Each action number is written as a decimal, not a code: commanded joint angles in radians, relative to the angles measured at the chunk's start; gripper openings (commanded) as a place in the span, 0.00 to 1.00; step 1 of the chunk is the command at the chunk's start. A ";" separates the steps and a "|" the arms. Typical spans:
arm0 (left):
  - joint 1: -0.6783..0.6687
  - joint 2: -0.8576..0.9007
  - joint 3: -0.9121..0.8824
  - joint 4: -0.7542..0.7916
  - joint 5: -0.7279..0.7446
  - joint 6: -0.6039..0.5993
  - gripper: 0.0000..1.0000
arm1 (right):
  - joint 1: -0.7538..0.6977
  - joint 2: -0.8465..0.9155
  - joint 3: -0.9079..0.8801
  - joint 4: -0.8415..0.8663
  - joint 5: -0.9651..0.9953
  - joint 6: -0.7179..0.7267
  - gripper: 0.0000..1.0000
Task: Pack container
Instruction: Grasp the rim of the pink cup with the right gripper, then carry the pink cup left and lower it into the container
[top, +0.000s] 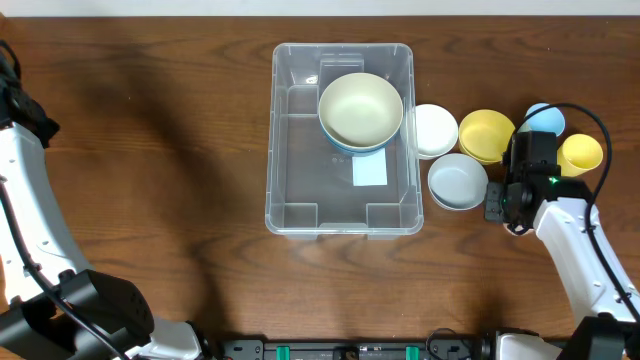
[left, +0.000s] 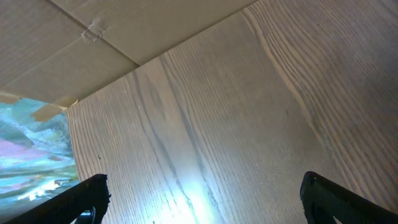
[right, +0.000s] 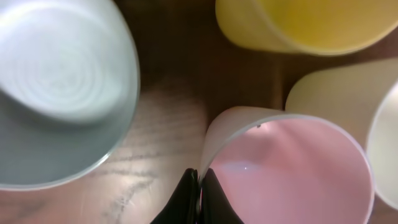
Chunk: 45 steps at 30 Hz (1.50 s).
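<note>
Left of right gripper (right: 200, 185) (pinching pink cup (right: 292, 168)) lies container (top: 300, 160).

Clear rectangular container (top: 272, 150) standing upright and open-topped on the wooden counter (top: 150, 200).

It is a see-through plastic bin with rounded corners, a thick rim and moulded ridges stepping in along its inner walls, with its long sides running away from the robot. It sits a little right of the counter's middle. A white rectangular label (top: 369, 171) shows on its bottom, right of centre. In its far right part rests a cream bowl (top: 361, 108), nested in a blue one whose edge peeks out beneath. The rest of its floor is bare.
</note>
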 joint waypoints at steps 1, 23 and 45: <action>0.003 0.008 0.003 -0.002 -0.019 0.005 0.98 | 0.039 -0.016 0.094 -0.040 0.005 0.037 0.01; 0.003 0.008 0.003 -0.002 -0.019 0.005 0.98 | 0.610 -0.042 0.615 -0.195 -0.002 0.023 0.01; 0.003 0.008 0.003 -0.002 -0.019 0.005 0.98 | 0.895 0.372 0.615 0.178 0.002 -0.056 0.01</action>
